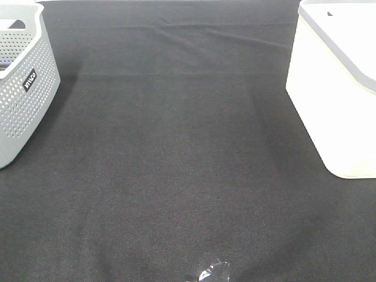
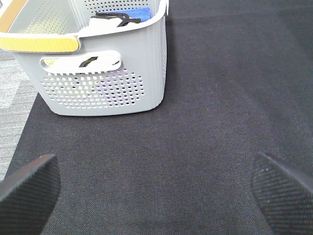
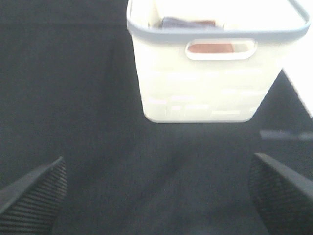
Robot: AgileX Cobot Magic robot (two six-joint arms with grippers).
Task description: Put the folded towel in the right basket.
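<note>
The right basket [image 1: 329, 88] is white with a grey rim and stands at the table's right edge. In the right wrist view this basket [image 3: 205, 93] holds a folded dark cloth [image 3: 188, 22], just visible over the rim. A reddish-brown piece [image 3: 210, 48] shows through the handle slot. My right gripper [image 3: 157, 164] is open and empty over the black cloth, short of the basket. My left gripper [image 2: 154, 166] is open and empty, facing the grey basket [image 2: 102, 83]. Neither gripper shows in the exterior view.
The grey perforated basket [image 1: 20, 94] stands at the left edge and holds a blue cloth [image 2: 133, 12] and black-and-white items. A black cloth [image 1: 176, 153] covers the table. A small shiny clear scrap [image 1: 208, 273] lies at the front edge.
</note>
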